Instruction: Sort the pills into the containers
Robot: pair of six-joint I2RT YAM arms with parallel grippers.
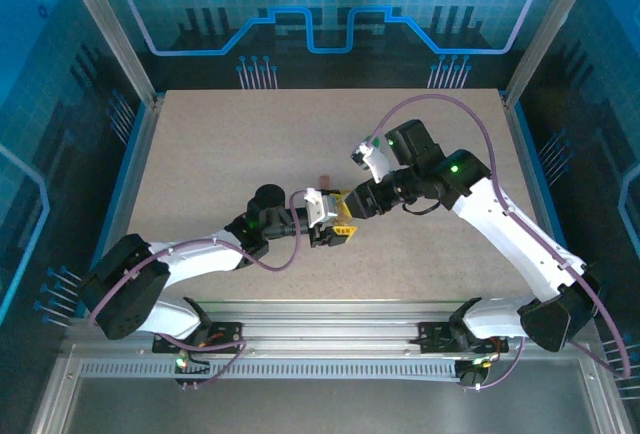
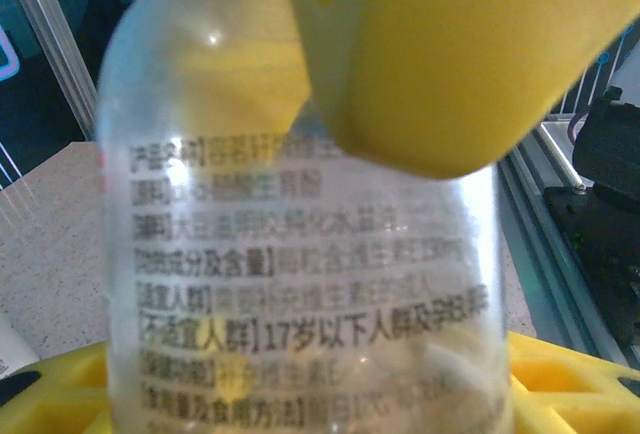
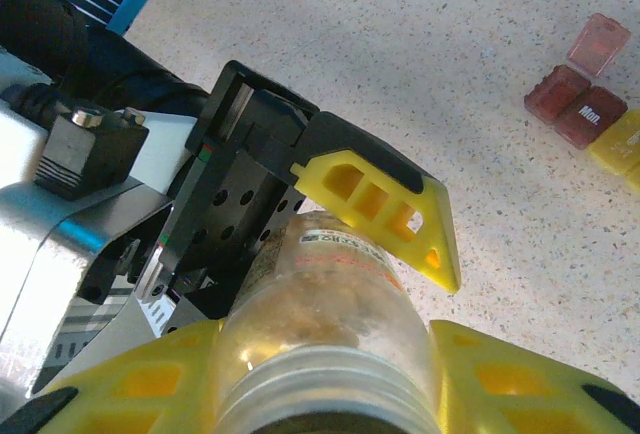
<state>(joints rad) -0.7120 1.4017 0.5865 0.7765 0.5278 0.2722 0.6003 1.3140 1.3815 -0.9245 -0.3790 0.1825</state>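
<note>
Bracing the bottle [image 3: 330, 304], likely for pouring, right gripper [image 3: 320, 384] clasps its neck and left gripper [image 2: 320, 254] its labelled body, jaws closed to its width; containers [image 3: 575, 104] lie well apart from it

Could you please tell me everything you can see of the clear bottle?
The clear bottle looks like transparent plastic, with black printed text on its wall and pale yellowish contents inside. The right gripper holds its threaded neck end between yellow jaws; the left gripper grips the other end, so it spans between them.
</note>
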